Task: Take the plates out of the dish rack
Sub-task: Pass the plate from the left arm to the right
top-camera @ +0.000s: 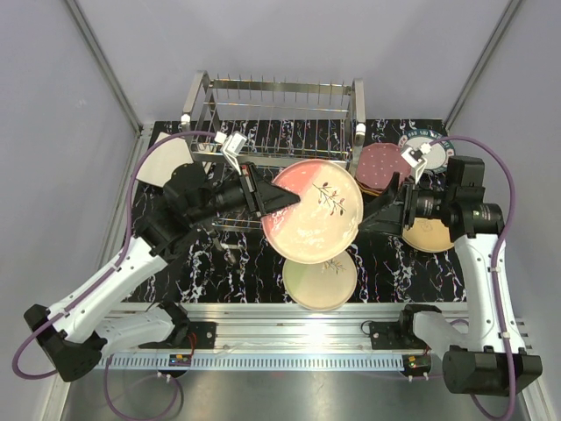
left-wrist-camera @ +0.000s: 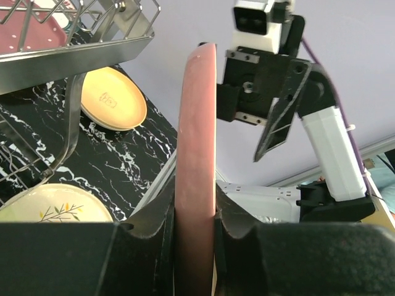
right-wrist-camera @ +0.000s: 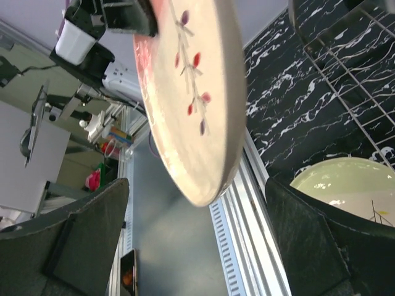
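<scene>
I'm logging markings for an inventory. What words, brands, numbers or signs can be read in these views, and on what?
Nothing reads clearly.
Small stamp on the round yellow-tan plate: too small to read.
Marks on the dark teal rim of the white plate: blurred, possibly only pattern.
On the round pink-and-cream plate with a twig motif: no text.

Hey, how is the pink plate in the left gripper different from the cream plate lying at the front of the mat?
The pink plate is held in the air, clamped at its rim by the left gripper; the cream plate lies flat on the black mat. The pink plate shades from pink to cream; the cream plate shades from pale green to cream. Both are round with a leaf sprig.
</scene>
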Controlling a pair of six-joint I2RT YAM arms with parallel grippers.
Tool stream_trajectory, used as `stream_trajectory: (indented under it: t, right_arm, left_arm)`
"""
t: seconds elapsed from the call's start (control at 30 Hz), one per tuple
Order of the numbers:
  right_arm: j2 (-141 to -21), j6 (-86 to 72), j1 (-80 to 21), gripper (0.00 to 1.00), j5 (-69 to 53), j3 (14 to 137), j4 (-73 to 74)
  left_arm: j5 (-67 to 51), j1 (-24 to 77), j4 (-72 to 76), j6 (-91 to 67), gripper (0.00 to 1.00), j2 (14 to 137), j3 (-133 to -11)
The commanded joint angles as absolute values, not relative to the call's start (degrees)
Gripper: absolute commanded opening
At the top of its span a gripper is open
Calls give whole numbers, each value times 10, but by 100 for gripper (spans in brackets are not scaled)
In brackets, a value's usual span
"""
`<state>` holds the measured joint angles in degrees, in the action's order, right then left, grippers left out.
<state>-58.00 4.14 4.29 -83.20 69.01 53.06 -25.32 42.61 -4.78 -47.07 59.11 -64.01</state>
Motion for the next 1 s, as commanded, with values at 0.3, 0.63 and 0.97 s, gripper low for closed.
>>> stream_trajectory:
  t: [0.3, 0.63, 0.97]
  right_arm:
    - [-557, -301, -57, 94, -798, 609, 115]
    - [-551, -442, -77, 23, -812, 557, -19]
    - [-513, -454, -67, 0, -813, 521, -15]
  left_arm:
    - [-268, 432, 97, -497, 0, 578, -636]
    - [-247, 432, 96, -480, 0, 573, -621]
    - [-190, 432, 24, -428, 62, 523, -607]
